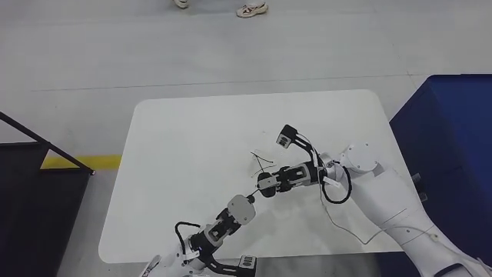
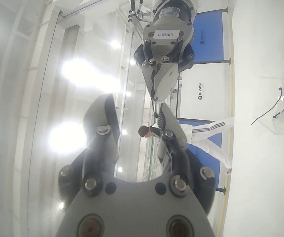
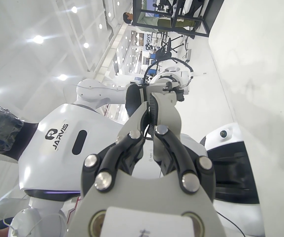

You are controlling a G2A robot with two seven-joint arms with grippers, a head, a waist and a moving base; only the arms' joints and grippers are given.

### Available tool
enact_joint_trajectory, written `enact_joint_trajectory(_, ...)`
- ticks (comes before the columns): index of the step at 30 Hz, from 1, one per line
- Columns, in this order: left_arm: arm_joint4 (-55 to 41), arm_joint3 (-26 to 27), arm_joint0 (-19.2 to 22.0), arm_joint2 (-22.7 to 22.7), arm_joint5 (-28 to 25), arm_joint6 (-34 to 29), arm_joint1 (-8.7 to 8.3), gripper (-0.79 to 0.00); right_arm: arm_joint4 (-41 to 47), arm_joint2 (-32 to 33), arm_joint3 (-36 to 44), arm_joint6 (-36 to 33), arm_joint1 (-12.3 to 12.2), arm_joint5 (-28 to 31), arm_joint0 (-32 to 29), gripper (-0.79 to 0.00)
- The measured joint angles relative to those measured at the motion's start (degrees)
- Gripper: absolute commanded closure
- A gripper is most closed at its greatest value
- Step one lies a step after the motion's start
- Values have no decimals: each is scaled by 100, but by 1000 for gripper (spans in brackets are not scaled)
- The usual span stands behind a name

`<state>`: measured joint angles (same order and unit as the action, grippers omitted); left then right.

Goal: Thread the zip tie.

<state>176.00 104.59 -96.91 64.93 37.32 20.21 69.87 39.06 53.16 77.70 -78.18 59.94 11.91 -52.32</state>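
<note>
My right gripper [image 2: 154, 96] is shut on a thin black zip tie [image 2: 154, 107], whose free end sticks out toward my left gripper [image 2: 137, 104]. The left gripper stands open, and the tie's end lies against the ribbed pad of one of its fingers [image 2: 165, 119]. In the right wrist view the zip tie [image 3: 146, 124] runs as a dark strand between the closed fingers of the right gripper [image 3: 148, 102]. From above, the two grippers meet tip to tip over the table's near middle, right gripper [image 1: 265, 185] and left gripper [image 1: 244, 205].
Loose black zip ties [image 1: 261, 158] lie on a clear plastic bag [image 2: 280, 114] on the white table [image 1: 192, 146], just beyond the grippers. A dark blue partition [image 1: 453, 138] stands close to the table's right edge.
</note>
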Motion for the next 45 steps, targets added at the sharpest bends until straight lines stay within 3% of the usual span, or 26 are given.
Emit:
enact_joint_trajectory(6, 0, -1, 0, 1, -1, 0, 0, -785, -12, 10, 38, 28, 0, 30, -10, 0)
enact_joint_trajectory(9, -377, 11, -9, 47, -378, -49, -4, -785, -126, 165, 300, 128, -28, 343, -99, 0)
enact_joint_trajectory(12, -1909, 214, -64, 200, -1471, 231, -33, -785, -96, 467, 569, 74, -95, 675, -268, 0)
enact_joint_trajectory(15, -4229, 296, -122, 649, -2882, 899, -95, -785, -15, 820, 850, 39, -167, 1014, -504, 0)
enact_joint_trajectory(19, -6001, 153, -96, 968, -4397, 1070, -146, -785, 3, 944, 951, 66, -186, 1181, -610, 0)
enact_joint_trajectory(21, -6276, 149, -90, 974, -4586, 1052, -146, -785, 3, 937, 946, 66, -185, 1171, -604, 0)
enact_joint_trajectory(29, -6116, 142, -99, 959, -4458, 1036, -145, -785, 2, 936, 945, 65, -185, 1170, -603, 0)
enact_joint_trajectory(32, -6768, 227, -117, 1122, -5110, 730, -162, -785, 2, 936, 945, 65, -185, 1170, -603, 0)
enact_joint_trajectory(35, -8573, 192, -69, 1632, -6840, -117, -236, -785, 2, 936, 945, 65, -185, 1170, -603, 0)
enact_joint_trajectory(37, -9991, 91, -34, 1876, -7850, -1013, -276, -785, 1, 939, 950, 69, -185, 1173, -603, 0)
enact_joint_trajectory(38, -10489, 83, -29, 1893, -8093, -1317, -279, -785, -19, 961, 994, 106, -185, 1203, -602, 0)
enact_joint_trajectory(41, -11372, 88, -29, 1878, -8174, -1541, -278, -785, -110, 1227, 1406, 399, -199, 1722, -647, 0)
enact_joint_trajectory(45, -10904, 89, -30, 1877, -8108, -1177, -277, -785, 187, 1592, 2262, 680, -236, 2104, -856, 0)
